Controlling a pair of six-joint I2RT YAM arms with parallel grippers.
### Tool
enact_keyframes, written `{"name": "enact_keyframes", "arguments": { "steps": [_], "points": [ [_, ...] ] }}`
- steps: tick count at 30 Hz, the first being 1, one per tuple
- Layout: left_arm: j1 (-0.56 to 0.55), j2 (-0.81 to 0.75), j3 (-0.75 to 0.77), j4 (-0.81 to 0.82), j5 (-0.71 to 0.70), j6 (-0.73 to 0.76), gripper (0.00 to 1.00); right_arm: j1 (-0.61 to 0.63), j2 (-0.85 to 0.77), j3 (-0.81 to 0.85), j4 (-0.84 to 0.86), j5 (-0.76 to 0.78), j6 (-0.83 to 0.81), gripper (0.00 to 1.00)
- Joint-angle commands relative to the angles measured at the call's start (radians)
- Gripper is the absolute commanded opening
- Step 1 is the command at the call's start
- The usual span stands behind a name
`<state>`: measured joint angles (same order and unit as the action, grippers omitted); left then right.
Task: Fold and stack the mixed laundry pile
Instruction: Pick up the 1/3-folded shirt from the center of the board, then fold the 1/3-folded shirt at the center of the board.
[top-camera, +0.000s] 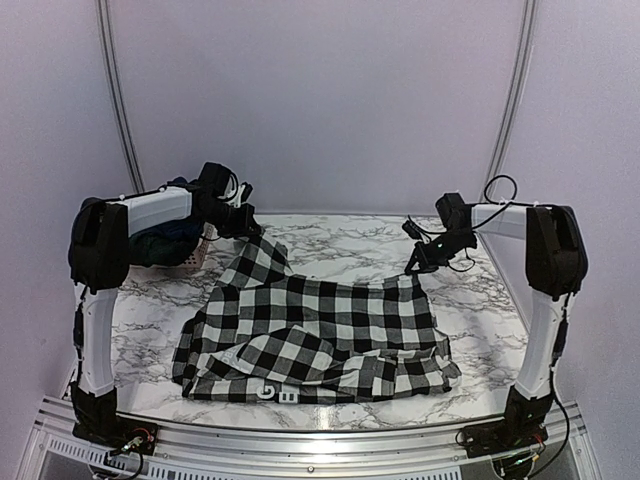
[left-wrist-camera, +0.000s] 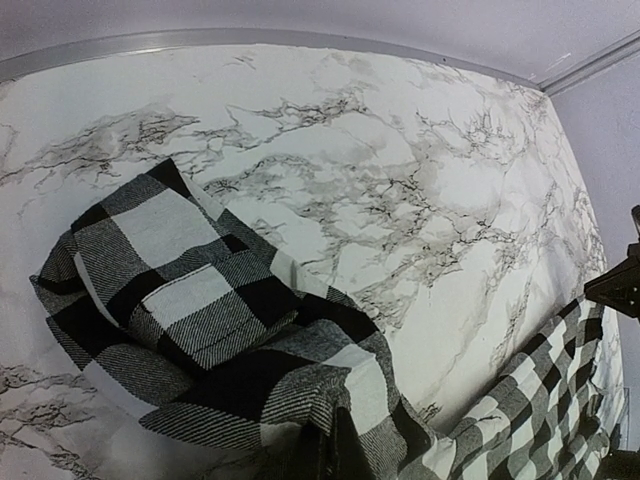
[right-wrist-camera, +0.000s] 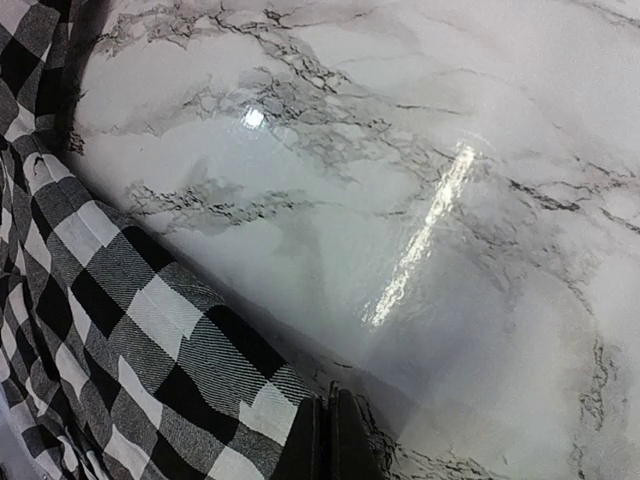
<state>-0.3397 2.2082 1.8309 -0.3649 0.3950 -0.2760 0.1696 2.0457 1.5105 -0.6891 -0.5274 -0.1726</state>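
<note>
1. I count one check shirt (top-camera: 320, 335).
2. One basket (top-camera: 197, 257) holding dark cloth (top-camera: 165, 243); I can't tell how many pieces.
3. Two arms: left arm (top-camera: 150, 210), right arm (top-camera: 510, 218).
4. One table (top-camera: 480, 300).

Black-and-white check shirt (left-wrist-camera: 190, 300) seen across lower left, laid in overlapped folds on white marble table (left-wrist-camera: 420, 170). Flap with large pale squares laid uppermost at left. Darker folds bunched toward bottom edge, centre. Further stretch of same check cloth seen at lower right corner, running up along right edge. Grey rail (left-wrist-camera: 200, 40) seen along table's far edge, pale wall (left-wrist-camera: 400, 18) above. Dark angular part (left-wrist-camera: 620, 285) cut off at right edge, not identifiable.
</note>
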Motion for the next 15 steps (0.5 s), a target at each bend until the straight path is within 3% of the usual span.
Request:
{"name": "enact_keyframes", "arguments": {
  "steps": [1,7,15],
  "points": [
    [-0.001,-0.048,-0.006,0.02,0.015,0.024,0.0,0.004,-0.1,-0.006,0.005,0.04,0.001,0.0],
    [-0.022,-0.179,-0.087,0.025,-0.04,0.098,0.0,0.005,-0.215,-0.083,0.055,-0.013,0.046,0.0],
    [-0.102,-0.446,-0.396,0.046,-0.119,0.184,0.0,0.036,-0.311,-0.237,0.094,-0.041,0.076,0.0]
  ]
}}
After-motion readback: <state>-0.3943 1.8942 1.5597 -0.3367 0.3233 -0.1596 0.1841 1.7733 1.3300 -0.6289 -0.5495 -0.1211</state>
